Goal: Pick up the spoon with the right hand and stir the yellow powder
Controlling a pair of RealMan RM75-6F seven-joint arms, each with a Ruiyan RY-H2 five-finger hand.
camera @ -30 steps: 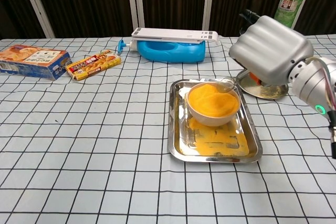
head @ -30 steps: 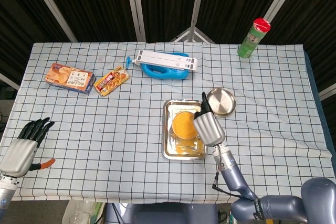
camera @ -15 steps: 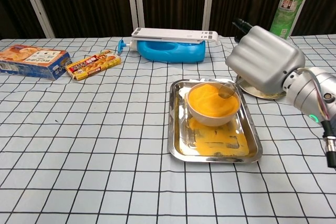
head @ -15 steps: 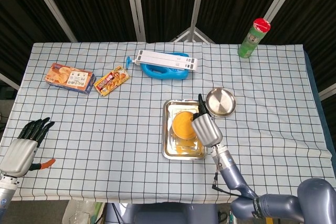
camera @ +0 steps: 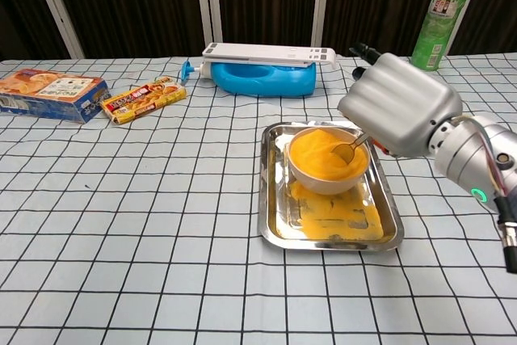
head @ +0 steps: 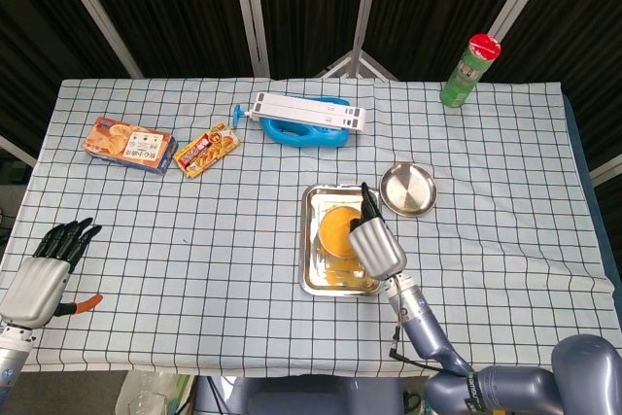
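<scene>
One thin, stiff, slippery spoon, gripped by its handle in the right robot hand, dips into loose, spill-prone yellow powder.

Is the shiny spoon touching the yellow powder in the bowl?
Touching. The chest view shows the metal spoon, held by the right hand, with its tip dipped into the yellow powder.

robot hand holding spoon, in yellow powder

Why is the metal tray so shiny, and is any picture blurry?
Chest view: the tray mirrors the overhead light, with pale glare beside the spilled powder; all is sharp. Head view: sharp too, the tray's rim gleams, and the right hand hides part of it.
</scene>
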